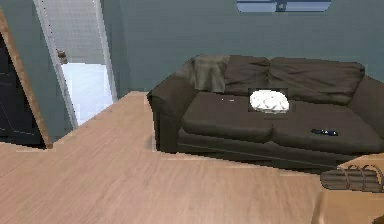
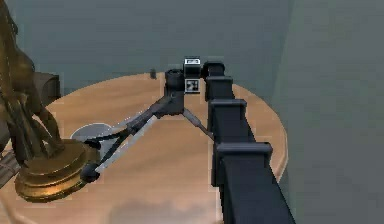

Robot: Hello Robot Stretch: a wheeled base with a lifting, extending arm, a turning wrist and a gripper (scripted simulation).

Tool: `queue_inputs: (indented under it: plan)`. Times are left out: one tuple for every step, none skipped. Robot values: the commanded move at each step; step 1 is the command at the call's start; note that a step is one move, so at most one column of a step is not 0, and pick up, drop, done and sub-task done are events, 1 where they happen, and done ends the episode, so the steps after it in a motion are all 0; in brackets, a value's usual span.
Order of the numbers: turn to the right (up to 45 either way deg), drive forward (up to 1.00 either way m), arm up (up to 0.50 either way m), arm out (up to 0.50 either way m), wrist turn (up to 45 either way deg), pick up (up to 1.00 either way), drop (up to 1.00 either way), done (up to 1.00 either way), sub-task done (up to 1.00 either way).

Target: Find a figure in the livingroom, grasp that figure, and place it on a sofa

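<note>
Upright on the round wooden table (image 2: 165, 180), near its rim: a tall golden-brass figure with a round stepped base (image 2: 48, 172). Resting on its own weight, not lifted. Just beside the figure's base, a pale grey shallow dish (image 2: 95, 130), probably mere decoration.

Stretched toward the figure, the dark square-barred arm (image 2: 235, 150), run far out over the tabletop. At its far end, the pincer (image 2: 97, 157), slanting down and ending with thin fingertips right at the figure's base. Aimed low, presumably, because the base is the broadest and steadiest part to take. Cannot tell whether the pincer holds anything, with the figure standing on the table right behind the tips. Touching the figure or only beside it: cannot say either.

Well apart from the figure, across bare wooden floor (image 1: 120, 170): the dark brown upholstered sofa (image 1: 300, 135), the place meant for delivery. On its seat, a white crumpled cushion (image 1: 268, 100), with free seat on either side, seemingly enough for setting the figure down.
</note>
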Motion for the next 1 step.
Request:
queue_inputs:
  plan:
    - [0.0, 0.0, 0.0, 0.0, -18.0, 0.0, 0.0, 0.0, 0.0]
